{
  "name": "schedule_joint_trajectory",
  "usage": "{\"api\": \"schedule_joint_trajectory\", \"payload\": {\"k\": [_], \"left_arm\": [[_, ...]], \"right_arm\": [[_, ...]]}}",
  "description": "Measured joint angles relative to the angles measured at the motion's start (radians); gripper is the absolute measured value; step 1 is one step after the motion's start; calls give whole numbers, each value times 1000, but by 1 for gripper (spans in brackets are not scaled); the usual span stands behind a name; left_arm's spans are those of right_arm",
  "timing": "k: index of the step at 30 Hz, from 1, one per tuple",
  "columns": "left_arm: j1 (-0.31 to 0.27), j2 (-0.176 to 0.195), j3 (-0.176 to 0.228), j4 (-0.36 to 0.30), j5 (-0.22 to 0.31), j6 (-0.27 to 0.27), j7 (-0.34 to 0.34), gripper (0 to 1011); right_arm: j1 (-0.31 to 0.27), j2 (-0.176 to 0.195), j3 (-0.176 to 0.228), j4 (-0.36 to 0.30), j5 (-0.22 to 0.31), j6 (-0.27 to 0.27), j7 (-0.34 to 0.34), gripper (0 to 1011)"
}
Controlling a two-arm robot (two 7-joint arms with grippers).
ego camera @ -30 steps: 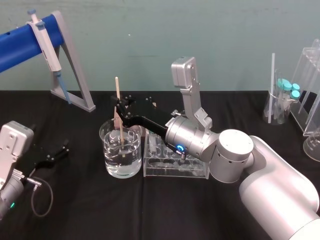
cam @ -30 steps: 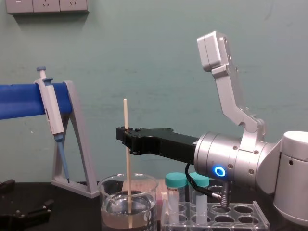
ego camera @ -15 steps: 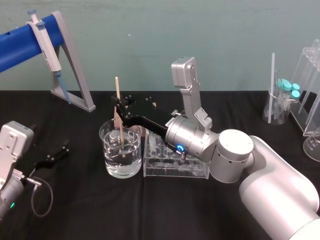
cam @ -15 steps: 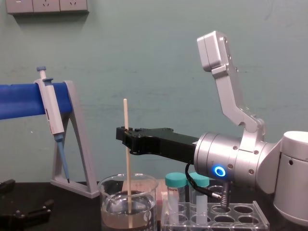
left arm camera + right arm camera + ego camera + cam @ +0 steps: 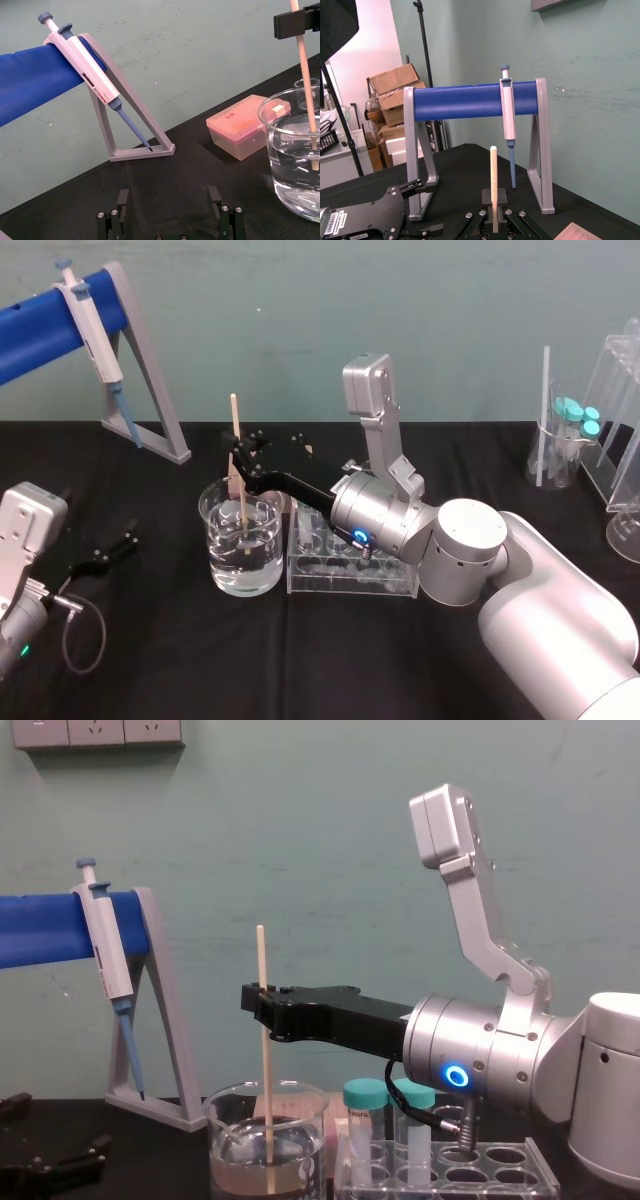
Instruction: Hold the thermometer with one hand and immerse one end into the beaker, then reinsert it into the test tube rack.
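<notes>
thermometer [image 5: 265, 1060]: thin, light, prob fragile; right gripper [image 5: 256, 1000] fingers pinch upper shaft mid-frame, tip in beaker [image 5: 225, 1140]. left gripper [image 5: 118, 547] lower-left, fingers released.

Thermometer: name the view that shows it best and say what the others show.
The chest view: the thermometer stands full length, side-on, from its top through the right hand down into the beaker. The head view foreshortens it, the left wrist view crops its top, the right wrist view gives its upper part.
</notes>
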Motion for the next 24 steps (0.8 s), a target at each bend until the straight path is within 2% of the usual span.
{"api": "schedule_joint_trajectory", "payload": {"k": [24], "left_arm": [[0,0,0,0,0,0,0,1004]], "right_arm": [[0,0,0,0,0,0,0,48]]}}
